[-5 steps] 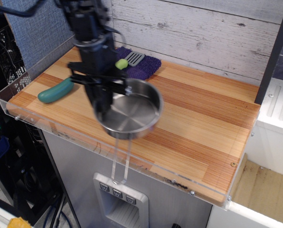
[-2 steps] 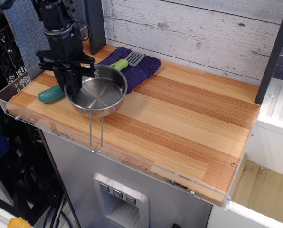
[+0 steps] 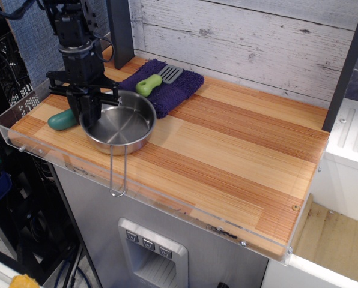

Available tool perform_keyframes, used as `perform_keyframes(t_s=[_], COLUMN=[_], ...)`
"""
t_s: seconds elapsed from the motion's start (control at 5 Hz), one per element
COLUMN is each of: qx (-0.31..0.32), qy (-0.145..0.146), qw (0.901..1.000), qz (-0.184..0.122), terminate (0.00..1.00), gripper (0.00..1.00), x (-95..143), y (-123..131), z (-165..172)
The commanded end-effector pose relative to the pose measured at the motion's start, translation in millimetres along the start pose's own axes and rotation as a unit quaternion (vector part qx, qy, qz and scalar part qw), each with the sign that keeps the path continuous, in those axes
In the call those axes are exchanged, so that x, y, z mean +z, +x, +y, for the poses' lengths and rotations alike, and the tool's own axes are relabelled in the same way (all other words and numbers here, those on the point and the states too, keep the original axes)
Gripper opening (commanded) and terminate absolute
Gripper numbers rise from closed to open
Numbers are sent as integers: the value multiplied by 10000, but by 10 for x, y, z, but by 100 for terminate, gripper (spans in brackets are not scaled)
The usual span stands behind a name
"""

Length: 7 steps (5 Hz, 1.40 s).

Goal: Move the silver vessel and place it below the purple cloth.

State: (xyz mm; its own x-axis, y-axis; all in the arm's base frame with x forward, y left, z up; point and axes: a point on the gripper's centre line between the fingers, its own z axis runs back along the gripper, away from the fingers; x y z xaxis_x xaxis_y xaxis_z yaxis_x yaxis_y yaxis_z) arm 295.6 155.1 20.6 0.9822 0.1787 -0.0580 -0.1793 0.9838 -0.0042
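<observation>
The silver vessel [image 3: 120, 124] is a shallow shiny pan with a long wire-loop handle [image 3: 118, 174] pointing toward the table's front edge. It sits low at the front left of the wooden table, just in front of the purple cloth [image 3: 167, 87]. My gripper [image 3: 89, 114] is black, comes down from above and is shut on the pan's left rim. I cannot tell whether the pan rests on the wood or hangs just above it. The cloth lies at the back left, its near corner right beside the pan's far rim.
A green-handled spatula [image 3: 155, 80] lies on the cloth. A green pickle-shaped toy [image 3: 62, 119] lies left of the pan, partly behind my gripper. A clear plastic rim [image 3: 23, 144] edges the wooden table [image 3: 239, 150]. A white plank wall stands behind.
My gripper carried the pan from the table's front middle leftward and down. In the last half second it sank slightly and settled in front of the cloth.
</observation>
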Motion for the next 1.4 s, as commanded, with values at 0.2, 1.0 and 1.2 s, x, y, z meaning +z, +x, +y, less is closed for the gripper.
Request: perform_keyframes(t_s=[0.2, 1.0, 1.2], qx=[-407, -1722, -2005], qy=[86, 159, 111], qw=[9987, 9682, 9631], qz=[-279, -1807, -1794], terminate=[0, 0, 0], gripper=[100, 100, 100], x=[318, 1281, 1248], y=[-87, 76, 119], z=[-210, -587, -715])
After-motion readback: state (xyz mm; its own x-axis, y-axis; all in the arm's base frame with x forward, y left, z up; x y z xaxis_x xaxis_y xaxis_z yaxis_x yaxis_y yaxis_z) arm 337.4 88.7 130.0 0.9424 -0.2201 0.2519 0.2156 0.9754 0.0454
